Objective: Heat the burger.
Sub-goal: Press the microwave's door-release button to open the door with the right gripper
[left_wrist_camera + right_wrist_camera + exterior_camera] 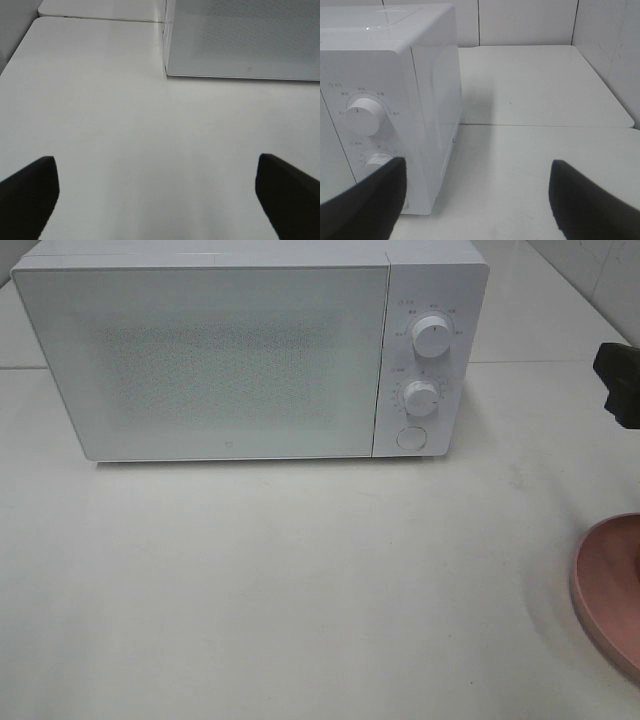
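Observation:
The burger is out of view in all three views. A white microwave (230, 350) stands at the back of the table with its door shut; it also shows in the left wrist view as the microwave (245, 40) and in the right wrist view as the microwave (390, 100). My left gripper (156, 160) hovers open over bare table in front of the microwave's left corner, holding nothing. My right gripper (477, 164) is open and empty beside the microwave's control side; only a black part of the right gripper (620, 382) shows at the right edge of the high view.
A round pink plate (612, 590) is cut off by the right edge of the high view. The microwave has two white knobs (431, 336) and a round button (410, 438). The white table (300, 580) spreads out in front.

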Motion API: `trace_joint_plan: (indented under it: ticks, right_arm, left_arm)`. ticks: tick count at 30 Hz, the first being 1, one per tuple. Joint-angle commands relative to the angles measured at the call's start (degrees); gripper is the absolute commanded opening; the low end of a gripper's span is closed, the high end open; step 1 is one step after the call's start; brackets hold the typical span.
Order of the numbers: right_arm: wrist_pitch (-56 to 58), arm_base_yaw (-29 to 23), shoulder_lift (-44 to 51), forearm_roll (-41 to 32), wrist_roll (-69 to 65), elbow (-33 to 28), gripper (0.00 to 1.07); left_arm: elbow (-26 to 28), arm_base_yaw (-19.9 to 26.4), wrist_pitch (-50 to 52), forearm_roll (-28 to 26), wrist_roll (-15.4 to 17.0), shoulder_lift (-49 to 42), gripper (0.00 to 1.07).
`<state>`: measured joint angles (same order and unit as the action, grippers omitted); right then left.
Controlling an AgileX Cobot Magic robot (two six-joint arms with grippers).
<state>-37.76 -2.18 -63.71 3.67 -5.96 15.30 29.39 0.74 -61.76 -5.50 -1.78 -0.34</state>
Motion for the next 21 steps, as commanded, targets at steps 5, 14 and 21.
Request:
trace_joint_plan:
  ticks: [5,14,21]
  right_arm:
    - [-17.76,-1.72,-9.91,-8.48,5.04,-4.3,0.76]
    - [-27.44,-13.75,-19.6,-22.0,10.43,-4.98,0.76]
    - [-33.58,-26.01,-26.59,-34.84,13.06,-4.58,0.76]
  left_arm:
    - [0.06,-0.11,0.63,0.06,0.29,-1.26,1.0]
    - [0.06,-0.11,0.63,0.06,0.29,-1.26,1.0]
    - [0.06,-0.11,0.63,0.06,0.29,-1.26,1.0]
